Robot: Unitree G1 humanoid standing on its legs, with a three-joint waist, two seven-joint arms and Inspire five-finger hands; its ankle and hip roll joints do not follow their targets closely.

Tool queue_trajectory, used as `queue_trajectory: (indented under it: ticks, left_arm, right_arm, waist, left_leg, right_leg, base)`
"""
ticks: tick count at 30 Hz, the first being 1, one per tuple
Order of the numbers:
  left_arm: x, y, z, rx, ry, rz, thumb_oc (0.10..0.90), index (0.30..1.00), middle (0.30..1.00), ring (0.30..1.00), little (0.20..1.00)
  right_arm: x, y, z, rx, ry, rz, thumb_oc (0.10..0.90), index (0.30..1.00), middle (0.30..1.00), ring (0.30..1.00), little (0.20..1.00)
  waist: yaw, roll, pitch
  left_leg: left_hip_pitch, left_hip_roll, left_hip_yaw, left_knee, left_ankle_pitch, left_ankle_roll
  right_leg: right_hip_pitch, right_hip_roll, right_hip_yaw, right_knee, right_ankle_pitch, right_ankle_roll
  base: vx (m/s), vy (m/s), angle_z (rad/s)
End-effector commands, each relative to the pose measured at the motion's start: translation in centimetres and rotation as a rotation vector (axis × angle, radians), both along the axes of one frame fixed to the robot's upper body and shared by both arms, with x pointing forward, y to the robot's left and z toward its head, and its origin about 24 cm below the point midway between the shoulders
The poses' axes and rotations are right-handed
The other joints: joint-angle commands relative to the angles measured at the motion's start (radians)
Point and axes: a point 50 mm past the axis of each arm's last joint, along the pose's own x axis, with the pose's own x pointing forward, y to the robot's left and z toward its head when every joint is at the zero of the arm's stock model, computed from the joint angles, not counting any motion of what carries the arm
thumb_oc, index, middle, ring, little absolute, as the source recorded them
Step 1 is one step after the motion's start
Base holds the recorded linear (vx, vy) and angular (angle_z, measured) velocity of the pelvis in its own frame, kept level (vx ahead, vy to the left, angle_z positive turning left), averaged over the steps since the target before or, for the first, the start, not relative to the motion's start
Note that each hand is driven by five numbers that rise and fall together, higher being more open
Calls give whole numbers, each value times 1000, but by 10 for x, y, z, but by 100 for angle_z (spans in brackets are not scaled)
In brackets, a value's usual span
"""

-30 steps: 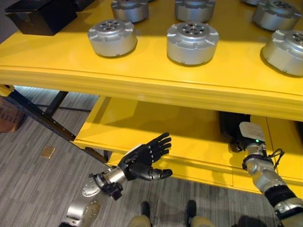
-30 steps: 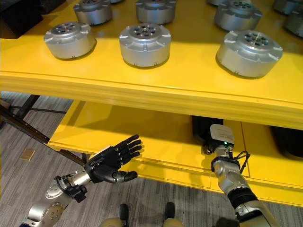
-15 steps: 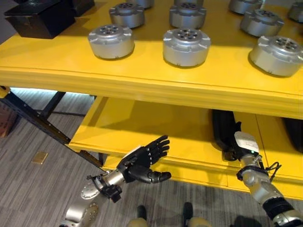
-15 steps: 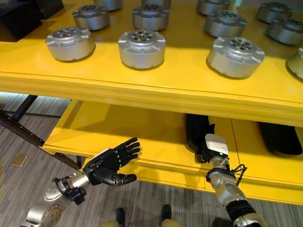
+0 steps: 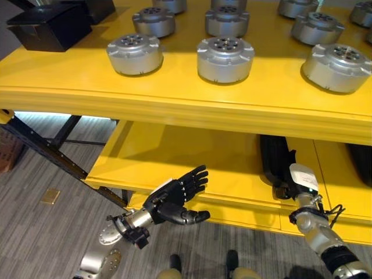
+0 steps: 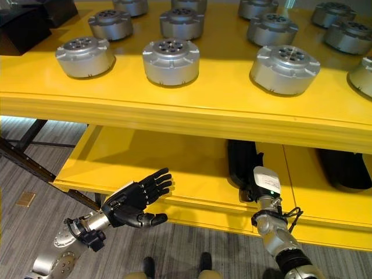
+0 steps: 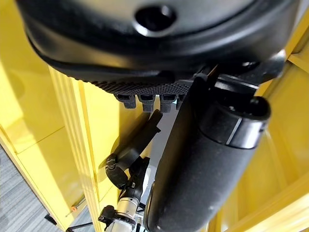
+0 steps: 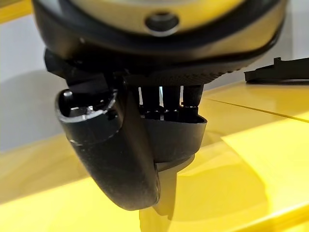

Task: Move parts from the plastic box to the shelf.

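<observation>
On the top shelf [image 5: 174, 93], yellow, stand silver round parts [image 5: 225, 58] in rows, each upright and apart from its neighbours. Nearest row: one at left [image 5: 134, 53], one at centre, one at right [image 5: 336, 67]; more behind them. Black box [image 5: 49, 25] at the shelf's far left corner.

Below, lower shelf [image 5: 168, 160], also yellow, with a seam toward its right side. Black part [image 6: 242, 164] lies on it, long and dark, running back under the top shelf.

Right hand [image 6: 254, 187] reaches into the lower shelf at the near end of the black part. Right wrist view: fingers [image 8: 166, 104] straight by a black moulded edge, thumb beside them; hand is open, not gripping the part.

Left hand [image 5: 174, 197] hangs in front of the lower shelf's edge, left of centre, palm inward, fingers straight and spread, thumb out, nothing in it.

Floor [image 5: 46, 221]: grey striped carpet; dark shelf braces [image 5: 40, 142] at left.
</observation>
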Motion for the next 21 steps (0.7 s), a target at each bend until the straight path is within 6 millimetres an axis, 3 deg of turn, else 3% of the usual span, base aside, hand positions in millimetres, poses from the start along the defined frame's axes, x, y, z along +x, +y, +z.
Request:
queue_trajectory:
  ticks: [1, 21]
  left_arm:
    - [5, -16, 40, -123, -229, -55, 900, 1000, 1000, 1000, 1000]
    - [2, -16, 41, -145, -215, -67, 900, 1000, 1000, 1000, 1000]
  right_arm:
    - [11, -8, 23, -38, -117, 11, 900, 1000, 1000, 1000, 1000]
    - [19, 5, 52, -173, -189, 169, 900, 1000, 1000, 1000, 1000]
  waist:
    - [2, 7, -26]
    - [-4, 8, -37]
  left_leg:
    - [3, -6, -43, 19, -117, 33]
    - [11, -6, -41, 23, -120, 31]
  right_leg:
    - [13, 0, -41, 95, -190, 4]
    - [18, -3, -38, 97, -194, 5]
  base:
    - [0, 0, 0]
    - [0, 0, 0]
